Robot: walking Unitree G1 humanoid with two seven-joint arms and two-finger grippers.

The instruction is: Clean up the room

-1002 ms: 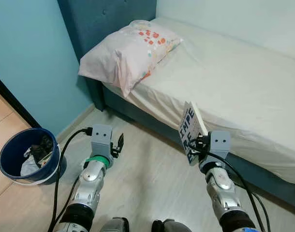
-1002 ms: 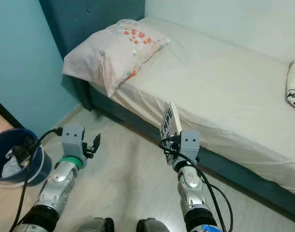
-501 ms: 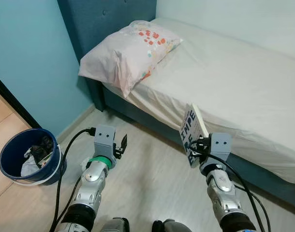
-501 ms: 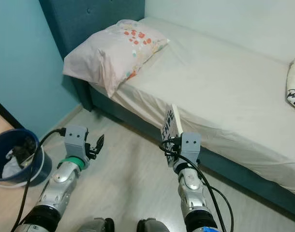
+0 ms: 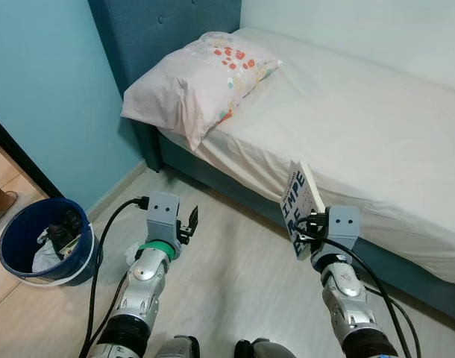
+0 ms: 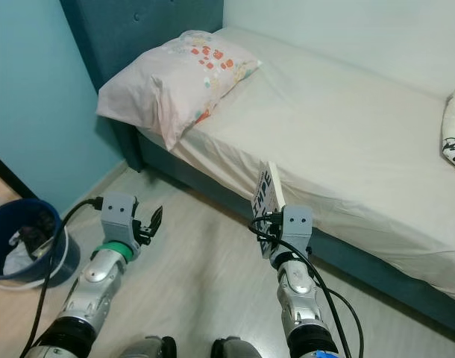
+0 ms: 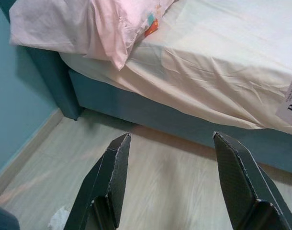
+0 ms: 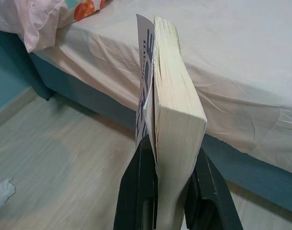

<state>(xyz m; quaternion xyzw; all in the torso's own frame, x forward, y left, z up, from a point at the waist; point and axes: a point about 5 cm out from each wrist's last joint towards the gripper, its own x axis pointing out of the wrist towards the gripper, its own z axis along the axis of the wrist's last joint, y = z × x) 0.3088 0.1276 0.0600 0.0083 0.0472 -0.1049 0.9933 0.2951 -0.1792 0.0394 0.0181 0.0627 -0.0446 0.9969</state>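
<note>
The right gripper point(image 5: 308, 226) clamps the upright book point(image 5: 297, 206), bed point(image 5: 377, 127) just ahead; the left gripper point(image 5: 186, 224) gapes empty.

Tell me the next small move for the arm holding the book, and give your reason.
Probably carry the right gripper forward and up over the bed. It is shut on the book, held upright above the floor just short of the mattress edge, and the sheet ahead is bare.

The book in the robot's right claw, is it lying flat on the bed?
No, the right gripper holds the book upright by its lower end, in the air in front of the bed.
</note>
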